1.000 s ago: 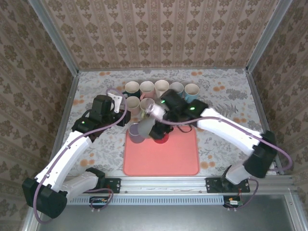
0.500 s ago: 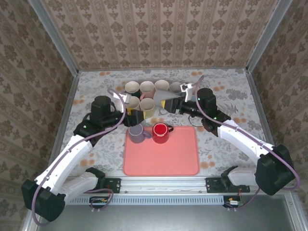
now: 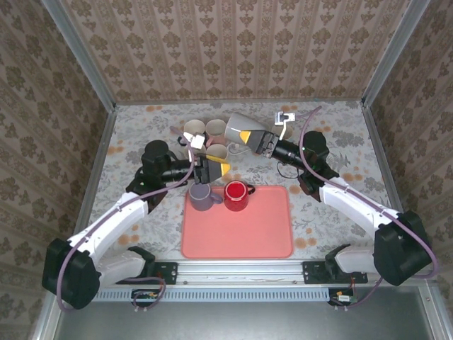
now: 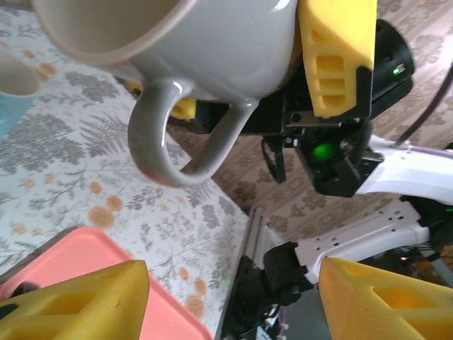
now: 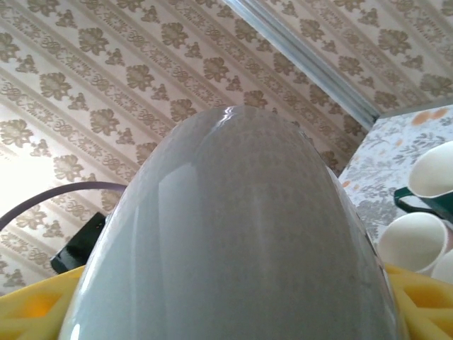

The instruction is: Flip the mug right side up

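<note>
Top external shows the right jaws pinching the grey mug (image 3: pixel 236 127) aloft at upper centre (mouth toward frame left), left jaws spread nearby.

No lettering, label, brand mark, number or sign is legible in any view. The wall of the grey mug (image 5: pixel 233 234), seen close in the right wrist view, is plain.
</note>
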Available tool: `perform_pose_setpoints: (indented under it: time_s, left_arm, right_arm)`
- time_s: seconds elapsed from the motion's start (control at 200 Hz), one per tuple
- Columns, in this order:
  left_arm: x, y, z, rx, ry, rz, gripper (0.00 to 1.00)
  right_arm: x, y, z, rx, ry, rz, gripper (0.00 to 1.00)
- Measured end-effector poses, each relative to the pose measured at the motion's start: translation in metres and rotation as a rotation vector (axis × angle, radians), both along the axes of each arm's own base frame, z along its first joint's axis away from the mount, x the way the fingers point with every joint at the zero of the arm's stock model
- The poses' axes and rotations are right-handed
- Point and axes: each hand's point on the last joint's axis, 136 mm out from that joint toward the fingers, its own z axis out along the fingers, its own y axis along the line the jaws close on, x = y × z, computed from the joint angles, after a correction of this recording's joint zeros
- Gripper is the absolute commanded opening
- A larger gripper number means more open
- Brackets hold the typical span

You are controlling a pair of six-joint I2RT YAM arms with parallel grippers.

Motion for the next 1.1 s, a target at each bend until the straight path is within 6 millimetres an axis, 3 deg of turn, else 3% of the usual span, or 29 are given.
perform_pose_setpoints:
  time_s: [0.22, 0.335, 0.55, 0.645, 0.765, 0.865, 1.015, 1.1]
  left_arm:
    - [0.007, -0.006, 0.007, -0.067, 0.034, -0.05, 0.64]
    - [0.007, -0.009, 0.007, -0.085, 0.048, -0.08, 0.59]
    - [-0.006, -0.018, 0.01, -0.083, 0.035, -0.15, 0.32]
    - [-0.009, -0.02, 0.012, -0.084, 0.018, -0.16, 0.37]
    - [-0.01, -0.019, 0.012, -0.08, 0.015, -0.16, 0.35]
    - [-0.011, -0.019, 0.014, -0.079, 0.008, -0.164, 0.27]
    - [-0.016, -0.019, 0.016, -0.077, 0.029, -0.186, 0.0]
    - [-0.018, -0.019, 0.016, -0.073, 0.035, -0.191, 0.0]
  right_arm:
    - [-0.014, 0.004, 0.007, 0.056, -0.017, 0.077, 0.2]
    - [-0.02, 0.006, 0.009, 0.075, -0.022, 0.112, 0.2]
    - [-0.032, 0.013, 0.007, 0.096, -0.014, 0.164, 0.19]
    - [-0.036, 0.017, 0.007, 0.097, -0.014, 0.179, 0.19]
    - [-0.042, 0.02, 0.006, 0.099, -0.015, 0.199, 0.19]
    - [-0.046, 0.024, 0.004, 0.097, -0.015, 0.216, 0.19]
    - [-0.051, 0.025, 0.005, 0.097, -0.056, 0.221, 0.19]
    - [-0.053, 0.025, 0.003, 0.096, -0.064, 0.222, 0.26]
